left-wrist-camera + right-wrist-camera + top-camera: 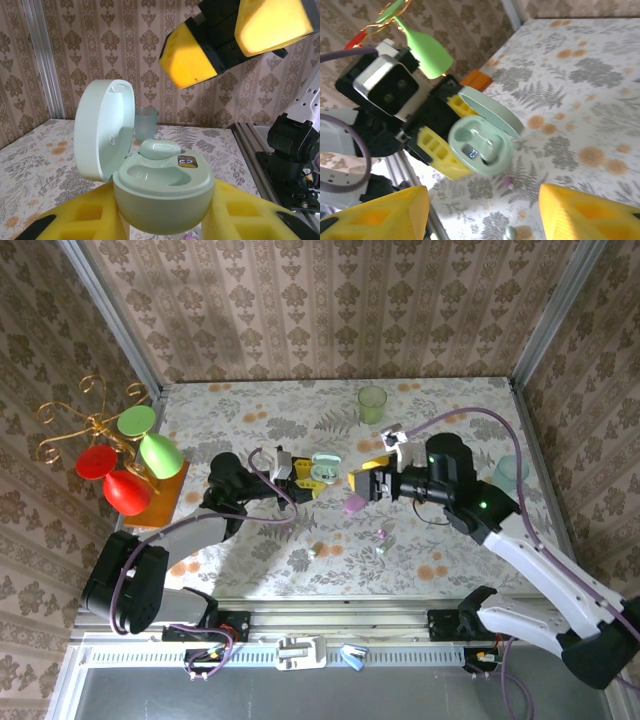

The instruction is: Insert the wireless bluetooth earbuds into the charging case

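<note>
1. Mint-green charging case (pixel 160 192), round like a pebble and hinged open. Its lid (pixel 102 135) stands upright at the left of the left wrist view. A tiny lit display sits on the rim.
2. One mint earbud (pixel 157 148) is seated in the far slot. The near slot is bare.
3. In the top view the case sits mid-frame, a bit left of centre, lifted off the flowered tablecloth (pixel 260 540).
4. Left gripper (pixel 297 476): its yellow fingers (pixel 85 220) are clamped on both sides of the case body, so that's a solid grip.
5. Right gripper (pixel 485 210): its yellow fingers (pixel 380 210) are spread wide at the bottom of its own wrist view. Nothing is between them and they touch nothing. It hovers just right of the case, pointing at it.
6. Loose buds lie on the cloth lower down: a pinkish one (pixel 509 183) and a pale mint one (pixel 511 232), both well apart from the case.
</note>
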Robot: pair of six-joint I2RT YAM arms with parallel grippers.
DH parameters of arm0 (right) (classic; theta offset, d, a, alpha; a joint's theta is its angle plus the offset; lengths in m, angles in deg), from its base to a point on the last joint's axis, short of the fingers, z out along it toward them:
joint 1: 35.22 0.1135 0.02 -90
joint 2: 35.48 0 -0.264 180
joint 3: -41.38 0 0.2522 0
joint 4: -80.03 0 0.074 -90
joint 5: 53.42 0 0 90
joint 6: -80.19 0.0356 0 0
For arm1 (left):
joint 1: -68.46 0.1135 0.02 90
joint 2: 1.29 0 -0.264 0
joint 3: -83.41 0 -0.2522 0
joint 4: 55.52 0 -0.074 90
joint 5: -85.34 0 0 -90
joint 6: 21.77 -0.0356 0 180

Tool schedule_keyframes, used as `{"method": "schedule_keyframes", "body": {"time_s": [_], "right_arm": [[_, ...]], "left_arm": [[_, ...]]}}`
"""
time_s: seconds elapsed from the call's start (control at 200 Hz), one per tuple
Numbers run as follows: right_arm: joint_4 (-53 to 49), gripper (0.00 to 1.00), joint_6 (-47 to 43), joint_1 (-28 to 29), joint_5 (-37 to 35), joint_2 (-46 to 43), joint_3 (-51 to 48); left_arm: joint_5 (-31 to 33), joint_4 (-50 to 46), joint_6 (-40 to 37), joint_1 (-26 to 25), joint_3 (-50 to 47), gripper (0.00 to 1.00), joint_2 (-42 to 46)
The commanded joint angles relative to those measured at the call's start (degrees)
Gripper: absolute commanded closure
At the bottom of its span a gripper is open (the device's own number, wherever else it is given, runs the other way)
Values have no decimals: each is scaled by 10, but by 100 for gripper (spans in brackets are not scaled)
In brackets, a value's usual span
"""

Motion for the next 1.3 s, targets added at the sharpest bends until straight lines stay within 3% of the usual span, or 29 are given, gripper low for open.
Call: {"method": "schedule_keyframes", "body": {"time_s": [0.0,0.135,0.255,0.415,0.535,0.71,0.955,1.15,1.295], "right_arm": [[-26,40,30,-25,-89,-39,-40],[-144,41,98,-71,-136,-36,-58],[-180,41,177,-73,-143,-27,-94],[-130,43,297,-71,-95,-16,-184],[-80,45,337,-62,-71,-10,-237],[-43,46,333,-41,-62,30,-241],[31,46,311,45,-77,142,-181],[63,49,238,115,-72,240,-116],[109,55,194,137,-26,324,-87]], "left_arm": [[-7,13,-8,5,11,70,5],[-6,13,-7,5,11,70,8],[-7,13,-8,5,13,70,6],[-6,13,-7,5,12,70,6],[-6,12,-8,5,11,70,6],[0,13,-13,7,10,70,4],[7,42,-3,40,13,70,-19],[6,72,14,64,24,70,-34],[6,72,15,69,30,70,-25]]}}
